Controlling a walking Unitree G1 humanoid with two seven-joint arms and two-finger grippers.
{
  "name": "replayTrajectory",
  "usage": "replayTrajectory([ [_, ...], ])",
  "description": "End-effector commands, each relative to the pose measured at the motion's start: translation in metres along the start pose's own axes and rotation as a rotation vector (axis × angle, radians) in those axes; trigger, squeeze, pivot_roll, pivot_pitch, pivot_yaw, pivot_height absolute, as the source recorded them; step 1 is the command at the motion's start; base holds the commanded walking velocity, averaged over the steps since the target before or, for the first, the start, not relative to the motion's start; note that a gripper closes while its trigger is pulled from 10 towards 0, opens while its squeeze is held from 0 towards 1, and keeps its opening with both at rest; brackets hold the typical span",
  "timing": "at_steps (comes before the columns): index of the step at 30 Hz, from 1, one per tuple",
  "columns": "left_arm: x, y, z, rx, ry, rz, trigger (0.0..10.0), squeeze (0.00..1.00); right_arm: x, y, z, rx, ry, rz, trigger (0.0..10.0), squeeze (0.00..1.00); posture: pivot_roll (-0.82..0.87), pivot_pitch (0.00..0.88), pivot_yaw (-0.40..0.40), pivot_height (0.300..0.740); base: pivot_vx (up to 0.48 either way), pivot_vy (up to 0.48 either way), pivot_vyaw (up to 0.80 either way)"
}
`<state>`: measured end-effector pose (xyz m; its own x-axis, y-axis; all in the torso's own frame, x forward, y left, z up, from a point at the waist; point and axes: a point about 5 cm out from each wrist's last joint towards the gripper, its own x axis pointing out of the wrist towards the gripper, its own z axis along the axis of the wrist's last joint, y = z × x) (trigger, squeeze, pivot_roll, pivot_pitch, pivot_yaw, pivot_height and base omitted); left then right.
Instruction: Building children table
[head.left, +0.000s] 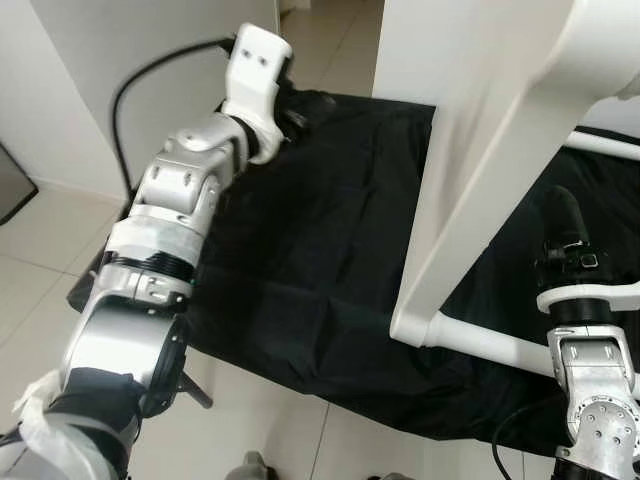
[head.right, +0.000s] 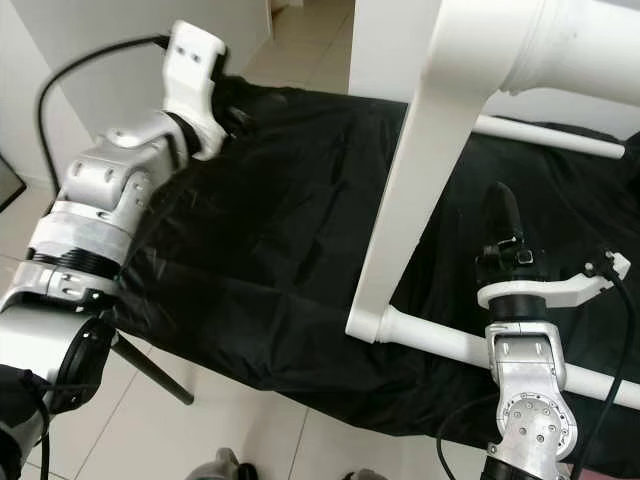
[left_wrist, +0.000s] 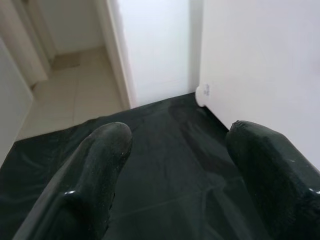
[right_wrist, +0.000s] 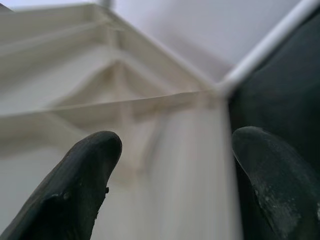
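Fingers on both grippers stand wide apart and grip nothing.

Surface and room: pale floor tiles (head.left: 40, 290) run under and around the work area, with white walls (head.left: 120, 60) behind and an open passage beyond in the left wrist view. A black cloth (head.left: 320, 260) is spread over a low counter, its near edge hanging toward the floor.

Task item: the white children's table (head.right: 420, 170) stands tilted on the black cloth toward the robot's right. A broad flat leg (head.left: 470, 200) slopes down to a rounded foot resting on the cloth, where a round white crossbar (head.right: 450, 345) joins it and runs to the right. A second thin white bar (head.right: 550, 135) lies further back. The right wrist view faces the ribbed underside of the table (right_wrist: 115, 100) at close range.

Left gripper (left_wrist: 175, 150): extended over the far left corner of the cloth, fingers (left_wrist: 95, 165) spread above the fabric, near a white panel edge but apart from it.

Right gripper (head.right: 502, 215): level, pointing forward, just beside the leg and above the crossbar; its fingers (right_wrist: 85, 170) frame the table's white surface, and contact cannot be told.
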<state>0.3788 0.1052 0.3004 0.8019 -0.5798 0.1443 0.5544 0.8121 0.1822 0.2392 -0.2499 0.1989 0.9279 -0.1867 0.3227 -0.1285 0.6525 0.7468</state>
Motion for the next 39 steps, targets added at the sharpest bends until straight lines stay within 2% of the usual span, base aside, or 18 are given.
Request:
replayTrajectory([
  [1,-0.009,0.006,-0.006,0.014,0.003,0.019,10.0,0.00,0.000,-0.007,0.001,-0.064,-0.010,-0.058,10.0,0.00,-0.06,0.038,0.028,0.740,0.000,0.000,0.00],
  [3,-0.014,0.009,-0.008,0.016,0.004,0.029,10.0,0.00,0.000,-0.009,0.000,-0.080,-0.008,-0.079,10.0,0.00,-0.06,0.033,0.027,0.740,0.000,0.000,0.00],
  [4,-0.025,0.015,-0.018,-0.005,0.007,0.060,10.0,0.00,0.000,-0.015,-0.002,-0.125,-0.012,-0.124,10.0,0.00,-0.07,0.026,0.027,0.740,0.000,0.000,0.00],
  [7,-0.036,0.019,-0.030,-0.012,0.026,0.089,10.0,0.00,0.002,-0.017,-0.002,-0.187,-0.031,-0.158,10.0,0.00,-0.08,0.010,0.036,0.740,0.000,0.000,0.00],
  [9,-0.039,0.019,-0.033,-0.002,0.035,0.092,10.0,0.00,0.003,-0.017,-0.002,-0.202,-0.030,-0.162,10.0,0.00,-0.08,0.010,0.036,0.740,0.000,0.000,0.00],
  [10,-0.046,0.019,-0.046,-0.035,0.051,0.106,10.0,0.00,0.011,-0.015,-0.002,-0.277,-0.044,-0.178,10.0,0.00,-0.09,0.002,0.043,0.740,0.000,0.000,0.00],
  [12,-0.047,0.019,-0.049,-0.048,0.054,0.110,10.0,0.00,0.013,-0.014,-0.002,-0.295,-0.050,-0.182,10.0,0.00,-0.09,0.002,0.043,0.740,0.000,0.000,0.00],
  [14,-0.049,0.017,-0.052,-0.067,0.021,0.107,10.0,0.00,0.021,-0.013,-0.003,-0.433,-0.044,-0.194,10.0,0.00,-0.10,0.000,0.051,0.740,0.000,0.000,0.00],
  [15,-0.049,0.017,-0.052,-0.067,0.021,0.107,10.0,0.00,0.021,-0.013,-0.003,-0.433,-0.044,-0.194,10.0,0.00,-0.10,0.000,0.051,0.740,0.000,0.000,0.00],
  [16,-0.049,0.016,-0.053,-0.076,0.012,0.106,10.0,0.00,0.024,-0.013,-0.003,-0.482,-0.040,-0.194,10.0,0.00,-0.10,0.000,0.051,0.740,0.000,0.000,0.00],
  [20,-0.053,0.026,-0.067,-0.086,-0.002,0.167,10.0,0.00,0.037,-0.006,-0.011,-0.733,-0.041,-0.163,10.0,0.00,-0.10,0.000,0.063,0.740,0.000,0.000,0.00],
  [23,-0.053,0.026,-0.067,-0.086,-0.002,0.167,10.0,0.00,0.037,-0.006,-0.011,-0.733,-0.041,-0.163,10.0,0.00,-0.10,0.000,0.063,0.740,0.000,0.000,0.00],
  [24,-0.058,0.030,-0.075,-0.126,-0.001,0.225,10.0,0.00,0.037,-0.007,-0.013,-0.780,-0.050,-0.165,10.0,0.00,-0.11,0.013,0.070,0.740,0.000,0.000,0.00],
  [26,-0.061,0.030,-0.081,-0.159,-0.002,0.248,10.0,0.00,0.035,-0.007,-0.013,-0.813,-0.063,-0.167,10.0,0.00,-0.12,0.021,0.078,0.740,0.000,0.000,0.00],
  [28,-0.067,0.029,-0.089,-0.146,0.006,0.285,10.0,0.00,0.030,-0.009,-0.014,-0.892,-0.083,-0.171,10.0,0.00,-0.11,0.024,0.073,0.740,0.000,0.000,0.00],
  [31,-0.069,0.028,-0.090,-0.141,-0.001,0.299,10.0,0.00,0.028,-0.009,-0.013,-0.939,-0.098,-0.172,10.0,0.00,-0.10,0.025,0.060,0.740,0.000,0.000,0.00],
  [32,-0.071,0.027,-0.090,-0.139,-0.014,0.309,10.0,0.00,0.027,-0.009,-0.012,-0.994,-0.115,-0.171,10.0,0.00,-0.10,0.025,0.052,0.740,0.000,0.000,0.00],
  [39,-0.079,0.026,-0.095,-0.137,-0.020,0.334,10.0,0.00,0.020,-0.014,-0.014,-1.018,-0.112,-0.188,10.0,0.00,-0.09,0.018,0.039,0.740,0.000,0.000,0.00],
])
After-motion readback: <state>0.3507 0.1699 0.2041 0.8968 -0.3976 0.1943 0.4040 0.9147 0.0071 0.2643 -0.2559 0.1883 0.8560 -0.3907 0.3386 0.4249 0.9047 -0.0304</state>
